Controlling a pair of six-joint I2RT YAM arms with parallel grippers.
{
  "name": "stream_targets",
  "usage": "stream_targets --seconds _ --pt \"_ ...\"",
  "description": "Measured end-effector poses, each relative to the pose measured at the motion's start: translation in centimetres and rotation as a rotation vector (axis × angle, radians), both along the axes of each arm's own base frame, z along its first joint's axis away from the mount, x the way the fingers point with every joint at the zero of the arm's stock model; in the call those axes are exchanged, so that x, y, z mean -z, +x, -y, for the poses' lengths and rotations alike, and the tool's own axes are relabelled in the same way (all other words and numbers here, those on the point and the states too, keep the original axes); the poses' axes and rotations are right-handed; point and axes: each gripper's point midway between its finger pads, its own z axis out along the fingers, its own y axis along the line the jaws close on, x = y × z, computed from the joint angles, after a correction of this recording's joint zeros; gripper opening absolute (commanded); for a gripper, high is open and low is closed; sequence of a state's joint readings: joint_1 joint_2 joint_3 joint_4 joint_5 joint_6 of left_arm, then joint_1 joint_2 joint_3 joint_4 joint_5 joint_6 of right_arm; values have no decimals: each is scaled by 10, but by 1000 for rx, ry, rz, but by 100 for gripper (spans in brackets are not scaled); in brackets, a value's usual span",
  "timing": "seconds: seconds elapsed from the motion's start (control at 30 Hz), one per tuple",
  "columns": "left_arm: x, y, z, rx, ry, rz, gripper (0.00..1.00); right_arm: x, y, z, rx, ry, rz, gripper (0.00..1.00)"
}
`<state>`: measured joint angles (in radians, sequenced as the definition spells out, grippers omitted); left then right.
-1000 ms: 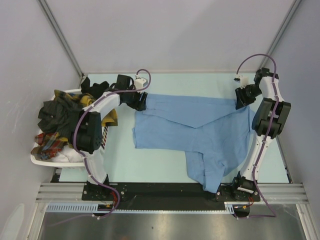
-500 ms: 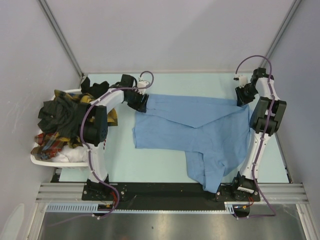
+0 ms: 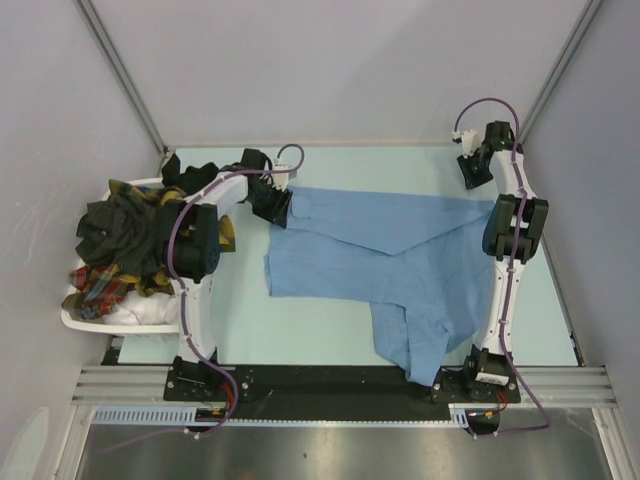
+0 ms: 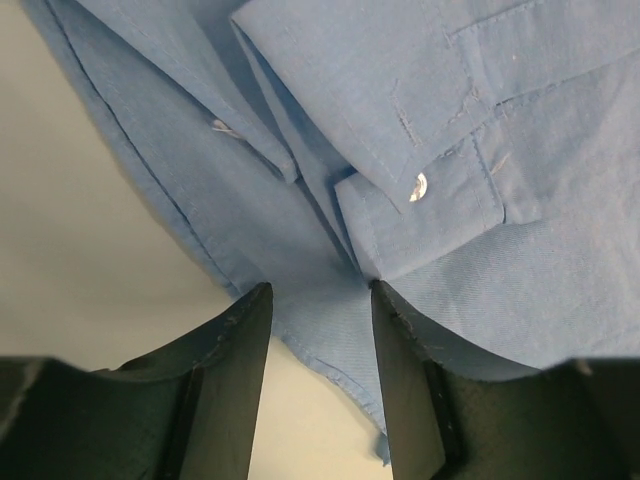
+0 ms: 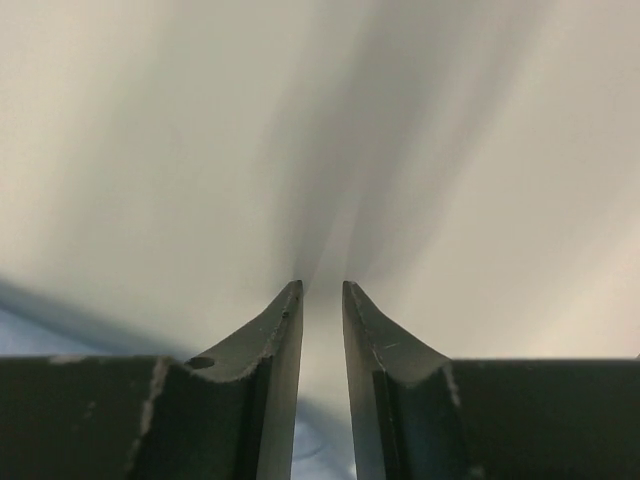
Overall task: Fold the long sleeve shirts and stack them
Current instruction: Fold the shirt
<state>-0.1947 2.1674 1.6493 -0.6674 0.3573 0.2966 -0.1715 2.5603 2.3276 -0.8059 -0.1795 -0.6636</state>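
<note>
Top external view: the light blue shirt [image 3: 400, 260] lies spread on the table [image 3: 240, 310], one part folded diagonally over the body and a flap reaching toward the near edge. The other long sleeve shirts [image 3: 120, 230] are heaped in the white basket [image 3: 85, 322] at the left. The left gripper [image 3: 275, 207] sits at the blue shirt's far left corner. The right gripper [image 3: 468, 172] hovers over bare table beyond the far right corner, apart from the cloth.

Left wrist view: the left gripper's fingers [image 4: 235, 340] stand apart, straddling the shirt's edge with blue cloth lying in the gap, not yet pinched. A button [image 4: 418, 186] and layered hems lie just ahead. To grip well, the fingers should probably go low enough to take every layer at the corner before closing, or only the top ply will lift.

Right wrist view: the right gripper [image 5: 322, 288] shows its fingers nearly together with a narrow slit between them, holding nothing, pale table beneath. Blue shows only at the lower left edge and at the bottom between the fingers. It likely needs to widen and come back over the corner, so both corners can be lifted evenly.
</note>
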Motion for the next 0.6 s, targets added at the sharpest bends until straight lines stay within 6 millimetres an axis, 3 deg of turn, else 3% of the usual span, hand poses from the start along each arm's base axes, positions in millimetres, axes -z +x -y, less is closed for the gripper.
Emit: stream_targets --seconds 0.07,0.23,0.4,0.5,0.6 --pt "-1 4 -1 -3 -2 3 51 -2 11 -2 -4 -5 34 28" --pt "-2 6 -5 -10 -17 2 56 -3 14 -9 -14 13 46 34" --pt "-15 20 -9 -30 -10 43 59 -10 -5 -12 -18 69 16 45" --pt "-31 41 -12 -59 1 105 59 -26 -15 -1 -3 89 14 49" --pt "-41 61 -14 -90 13 157 60 -43 -27 21 42 103 15 56"
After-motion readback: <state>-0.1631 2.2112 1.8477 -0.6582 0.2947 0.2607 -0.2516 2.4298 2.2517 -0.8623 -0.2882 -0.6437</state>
